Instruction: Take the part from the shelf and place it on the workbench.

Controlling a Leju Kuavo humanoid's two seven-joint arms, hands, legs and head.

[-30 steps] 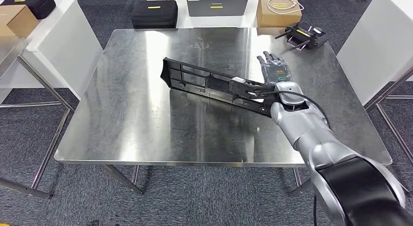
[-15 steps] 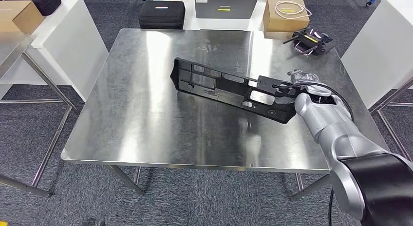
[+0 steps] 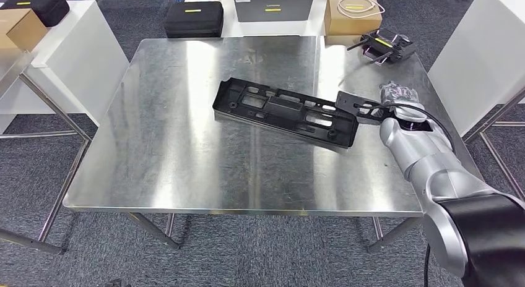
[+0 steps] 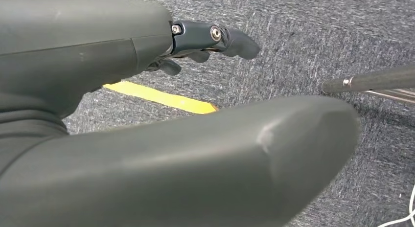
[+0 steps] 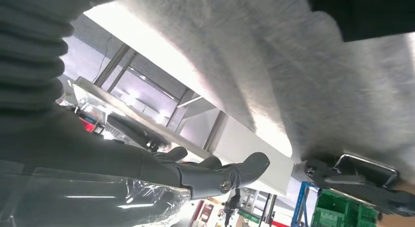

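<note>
part (image 3: 285, 111) flat mid-workbench (image 3: 186, 163) | right hand (image 3: 396, 95) fingers apart beside it | left hand (image 4: 147, 90) empty

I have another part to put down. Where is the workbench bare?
The workbench is bare all along its left side and near edge, bordered by the black part. The right side is crowded: right hand at the part's end, with a controller at the far corner.

A steel-topped table (image 3: 186, 169) on metal legs stands on grey carpet (image 3: 247, 256), flanked by white furniture at upper left (image 3: 80, 46) and upper right (image 3: 483, 52), with a black case (image 3: 193, 18), a cardboard box (image 3: 353, 12) and a controller (image 3: 385, 47) along the frame's top.
</note>
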